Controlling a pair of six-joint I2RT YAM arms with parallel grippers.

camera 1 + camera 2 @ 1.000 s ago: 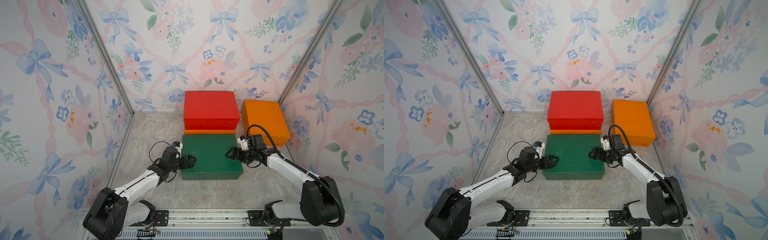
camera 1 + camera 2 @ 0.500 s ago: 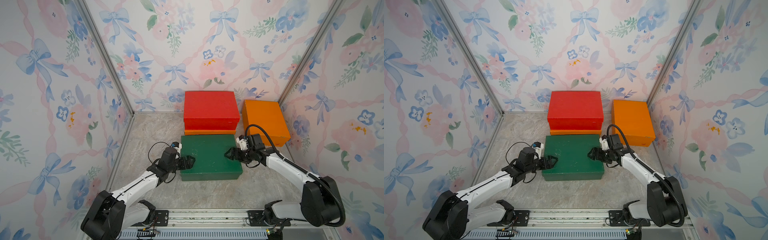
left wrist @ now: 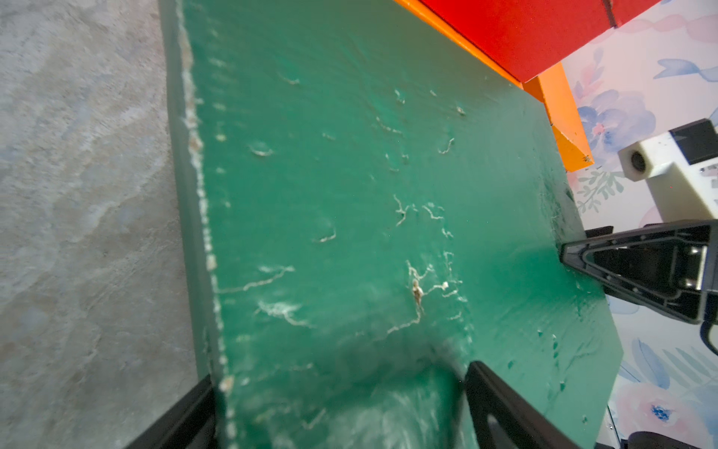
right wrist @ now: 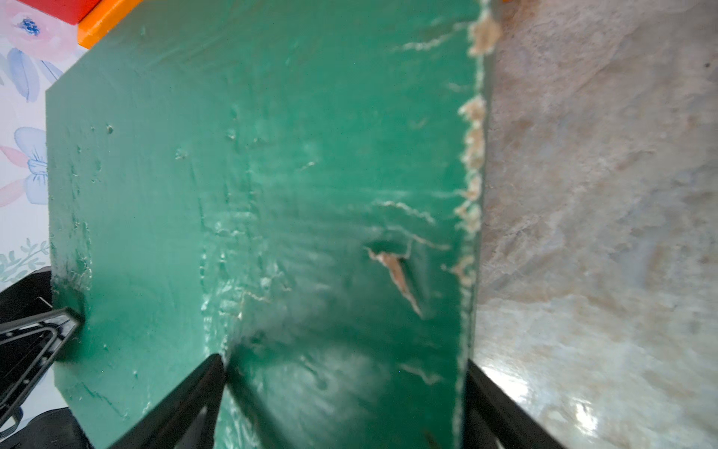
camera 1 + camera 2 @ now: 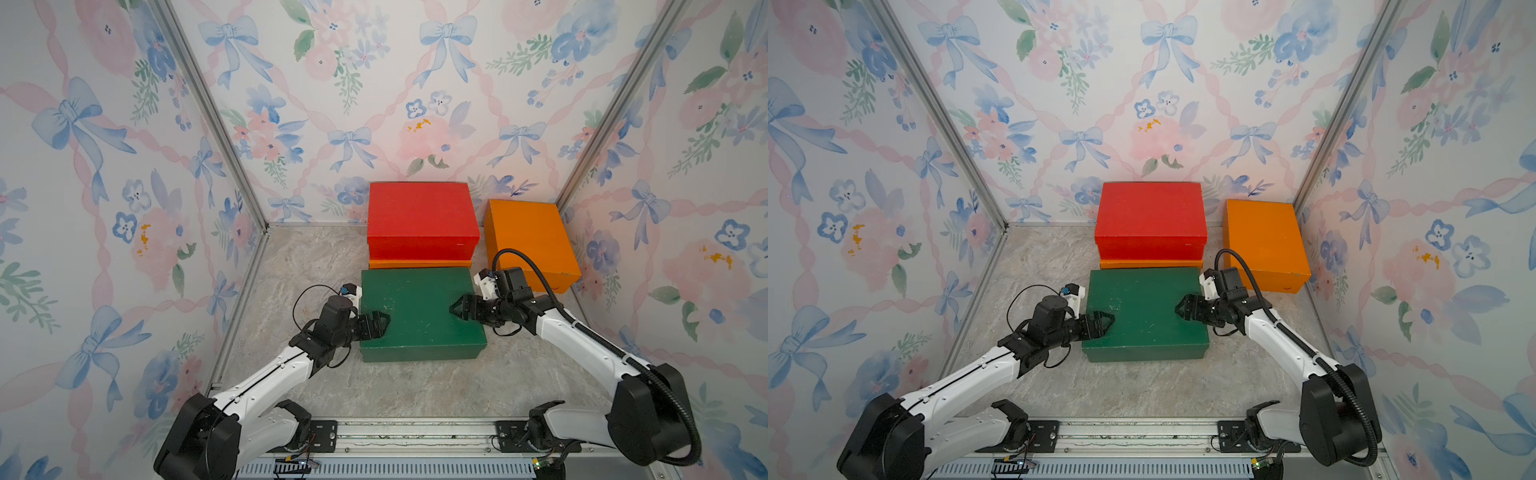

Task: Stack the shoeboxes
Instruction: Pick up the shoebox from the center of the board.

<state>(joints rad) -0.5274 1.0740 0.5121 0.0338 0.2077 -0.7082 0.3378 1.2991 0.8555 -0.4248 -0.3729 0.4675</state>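
The dark green shoebox (image 5: 419, 311) (image 5: 1142, 311) is held just above the floor in front of the red shoebox (image 5: 419, 212), which sits on an orange shoebox (image 5: 419, 264). A second orange shoebox (image 5: 528, 241) stands alone at the back right. My left gripper (image 5: 380, 324) (image 3: 342, 373) holds the green box's left end, and my right gripper (image 5: 457, 309) (image 4: 345, 360) holds its right end. At each end one finger lies over the lid and the other presses the box's edge. The scratched green lid (image 3: 349, 175) (image 4: 272, 155) fills both wrist views.
Flowered walls close in the marble floor (image 5: 316, 266) on the left, back and right. The red-on-orange stack stands just behind the green box. A metal rail (image 5: 415, 432) carrying both arm bases runs along the front.
Both grippers have stayed at the green box's ends. The left jaws have narrowed slightly onto it. The box has barely shifted.
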